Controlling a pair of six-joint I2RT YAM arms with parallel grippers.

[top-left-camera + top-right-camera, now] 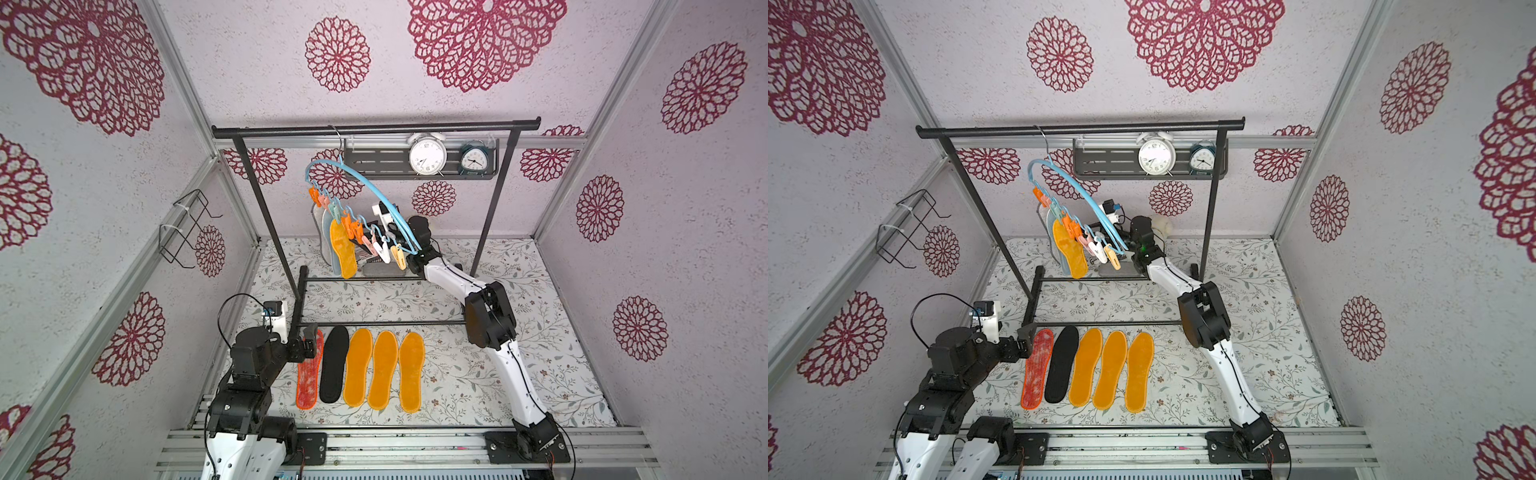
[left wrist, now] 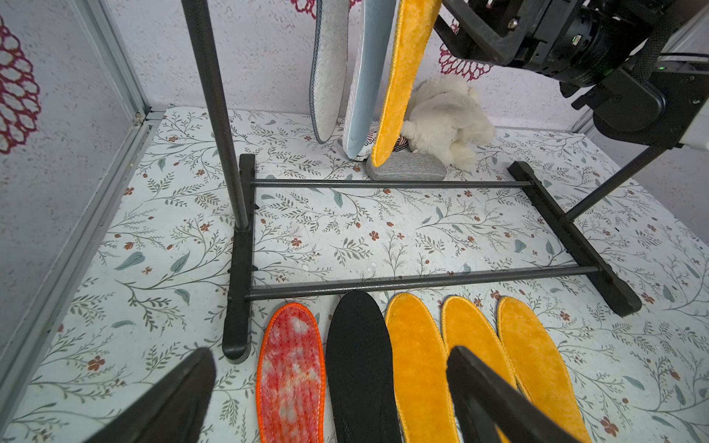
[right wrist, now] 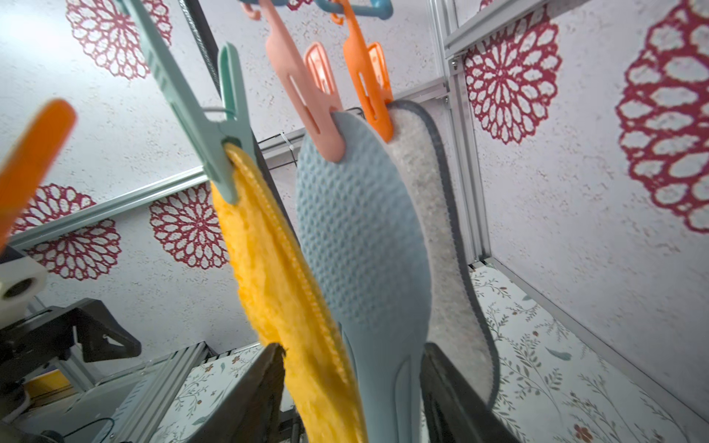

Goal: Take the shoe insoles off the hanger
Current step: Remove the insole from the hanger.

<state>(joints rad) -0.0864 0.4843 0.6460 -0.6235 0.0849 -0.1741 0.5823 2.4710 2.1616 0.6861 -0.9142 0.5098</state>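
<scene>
**A:** Left to right, how far along is it?

**B:** Lower left in both top views, the left tool (image 1: 308, 344) hangs over the upper end of the red insole (image 1: 309, 380). Its jaws are spread wide and hold nothing. To the right of the red one, flat in a row on the worktop (image 1: 540, 332), lie the black insole (image 1: 334, 365) and three orange-yellow insoles (image 1: 358, 368). So five are off.

**A:** And what's left?

**B:** In the upper middle, the hanger (image 3: 378, 8) hooks on the top bar of the black rack (image 1: 374, 124) and slopes down to the right. Three insoles are still pegged at its left end. They are a white fleecy insole (image 2: 330, 76), a pale blue insole (image 2: 368, 84) and a hanging orange-yellow insole (image 2: 403, 76). The pegs (image 1: 380, 249) further right are bare.

**A:** And the right tool?

**B:** The right tool (image 3: 351, 349) sits just right of those three, behind the hanger. Its wrist view shows the jaws partway apart, one on either side of the lower ends of the orange-yellow and pale blue insoles. The orange-yellow one touches one jaw. The jaws are not yet pinching.

**A:** Your verdict?

**B:** More than half done, I'd judge. Three insoles remain to pull free.
</scene>
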